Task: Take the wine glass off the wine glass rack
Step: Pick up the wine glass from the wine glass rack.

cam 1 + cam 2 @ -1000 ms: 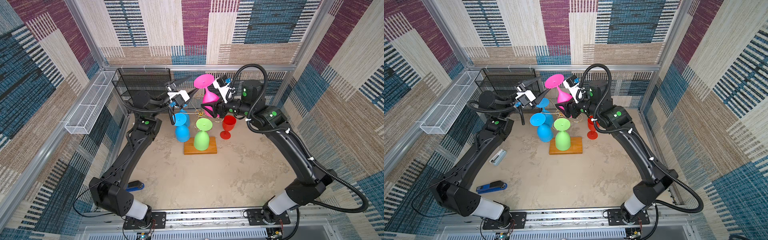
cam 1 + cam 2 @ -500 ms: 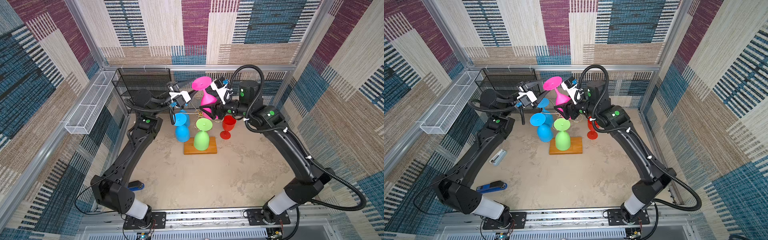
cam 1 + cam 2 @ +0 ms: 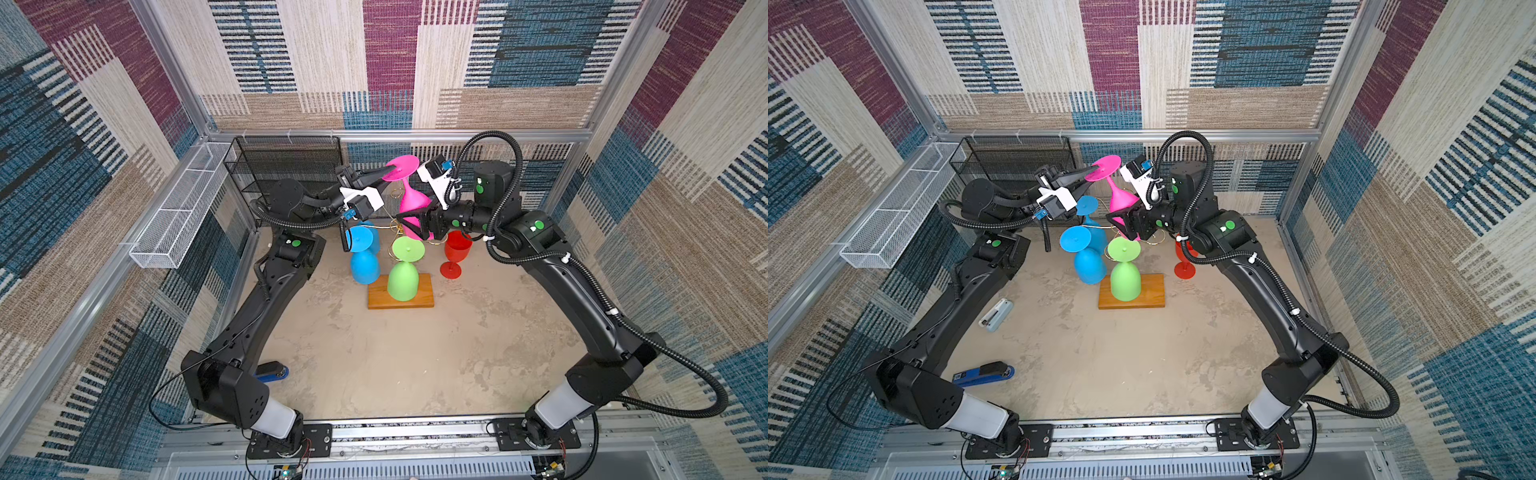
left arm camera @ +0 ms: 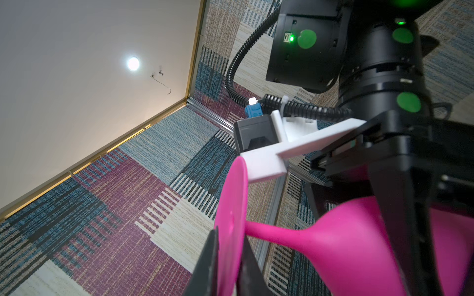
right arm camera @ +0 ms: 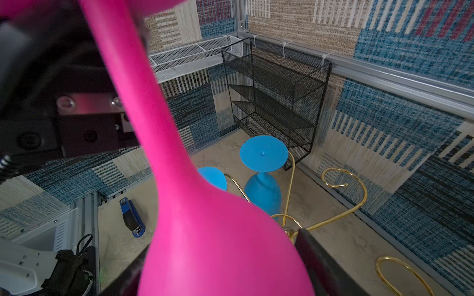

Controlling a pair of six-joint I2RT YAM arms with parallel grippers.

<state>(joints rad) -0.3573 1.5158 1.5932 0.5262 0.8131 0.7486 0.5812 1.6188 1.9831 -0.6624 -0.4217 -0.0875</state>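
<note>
Left gripper (image 3: pixel 388 170) has just clamped onto the pink wine glass (image 3: pixel 409 199) by its foot, and the right gripper (image 3: pixel 417 222) still grips the bowl. The glass hangs inverted above the wine glass rack (image 3: pixel 426 291), near the worktop's (image 3: pixel 395 365) back edge, so this looks like a handover.

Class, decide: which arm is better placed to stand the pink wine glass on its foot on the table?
Right, probably. The right tool clasps the pink wine glass by its bowl, away from the foot; the left tool pinches the foot's rim, which must sit bare.
</note>
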